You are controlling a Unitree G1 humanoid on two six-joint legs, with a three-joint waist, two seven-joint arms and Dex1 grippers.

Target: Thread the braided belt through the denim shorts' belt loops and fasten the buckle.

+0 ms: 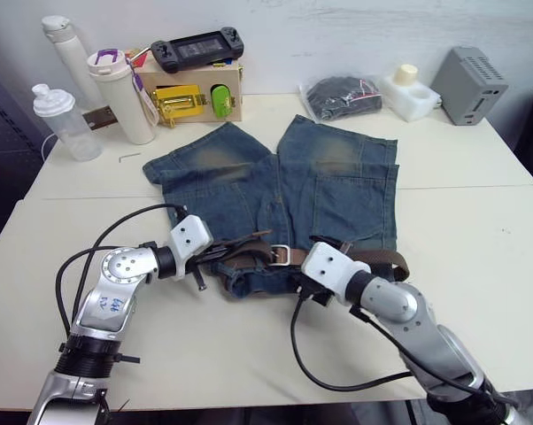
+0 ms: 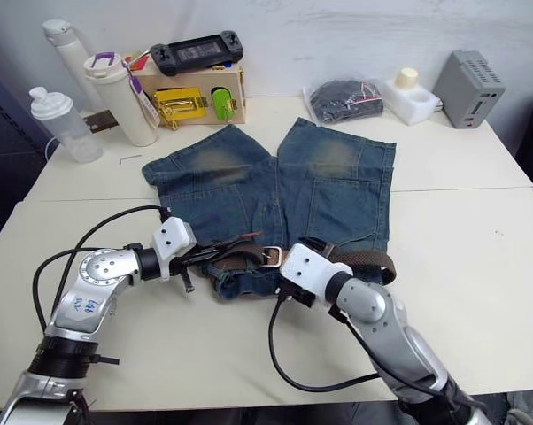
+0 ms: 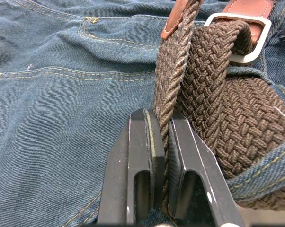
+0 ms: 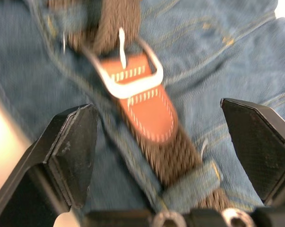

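Note:
The denim shorts [image 1: 275,186] lie flat mid-table, waistband toward me. The braided belt [image 1: 377,258] runs along the waistband, and its silver buckle [image 1: 280,255] rests near the middle. My left gripper [image 3: 162,118] is shut on the belt's woven strap just left of the buckle [image 3: 249,35]; the brown leather tip [image 3: 178,19] lies beyond the fingers. The right gripper [image 4: 156,109] hangs open over the belt just right of the buckle [image 4: 133,75], its prong lying on the leather end. A belt loop [image 4: 190,187] crosses the strap close to the right fingers.
Along the back stand two bottles [image 1: 63,119], a white tumbler [image 1: 125,97], a wooden box with a yellow latch [image 1: 196,99] carrying a game console [image 1: 197,49], a clear bag [image 1: 342,96], a white block [image 1: 408,88] and a grey box [image 1: 468,84]. An Allen key [image 1: 129,158] lies left.

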